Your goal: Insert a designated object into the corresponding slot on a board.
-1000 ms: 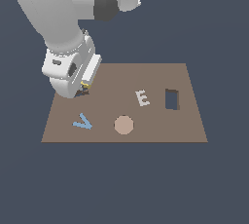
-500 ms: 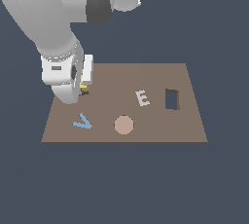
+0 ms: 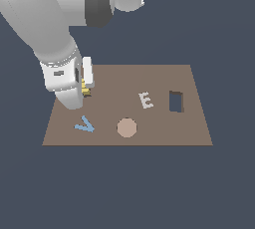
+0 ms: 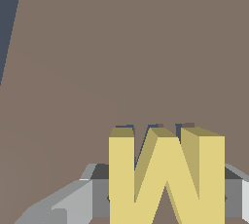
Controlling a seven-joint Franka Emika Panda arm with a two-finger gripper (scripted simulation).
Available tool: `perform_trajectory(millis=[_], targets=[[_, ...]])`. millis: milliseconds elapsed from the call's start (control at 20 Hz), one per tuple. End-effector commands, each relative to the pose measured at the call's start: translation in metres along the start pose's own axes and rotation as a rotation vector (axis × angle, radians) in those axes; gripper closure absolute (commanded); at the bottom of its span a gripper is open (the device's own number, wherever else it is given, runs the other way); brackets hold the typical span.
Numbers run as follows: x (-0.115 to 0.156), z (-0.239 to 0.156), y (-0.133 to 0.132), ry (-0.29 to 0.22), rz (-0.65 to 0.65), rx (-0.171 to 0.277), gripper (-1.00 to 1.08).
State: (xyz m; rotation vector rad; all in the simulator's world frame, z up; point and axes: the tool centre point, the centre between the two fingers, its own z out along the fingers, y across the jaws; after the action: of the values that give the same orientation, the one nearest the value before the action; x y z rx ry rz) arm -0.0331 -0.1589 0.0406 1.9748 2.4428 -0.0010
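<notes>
Now | gripper (image 3: 83,91) clamped on yellow M (image 4: 165,177) over board (image 3: 164,78) | likely rigid, light, slick-faced | hold flat sides, mid-body

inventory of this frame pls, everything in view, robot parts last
Large flat brown rectangular board: 1, brown, lying flat in mid scene.
Small yellow M-shaped block: 1, yellow, between the gripper fingers over the board's end toward the exterior view's left; only a sliver shows in the exterior view.
Dark recess under the yellow block: 1, dark, only its edge shows; shape not clear.
Light-blue V-shaped piece: 1, light blue, on the board near the corner at the exterior view's lower left.
Pinkish round disc: 1, pink-tan, beside the V.
White E-shaped piece: 1, white, mid board.
Dark rectangular cut-out: 1, dark, beside the E.
Gripper: 1, white-grey, on the grey-white arm.
</notes>
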Motion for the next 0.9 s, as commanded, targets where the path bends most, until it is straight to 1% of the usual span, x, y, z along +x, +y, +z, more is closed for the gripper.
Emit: perform_trajectory(millis=[0,300,600,650,850], targets=[[-0.001,0.0,0.002,0.0,-0.022,0.0,1.08],[-0.001,0.0,0.002,0.0,-0.029,0.0,1.08],[-0.001,0.01,0.002,0.0,-0.034,0.0,1.08],[-0.001,0.01,0.002,0.0,-0.034,0.0,-0.92],[-0.001,0.01,0.002,0.0,-0.034,0.0,-0.92]])
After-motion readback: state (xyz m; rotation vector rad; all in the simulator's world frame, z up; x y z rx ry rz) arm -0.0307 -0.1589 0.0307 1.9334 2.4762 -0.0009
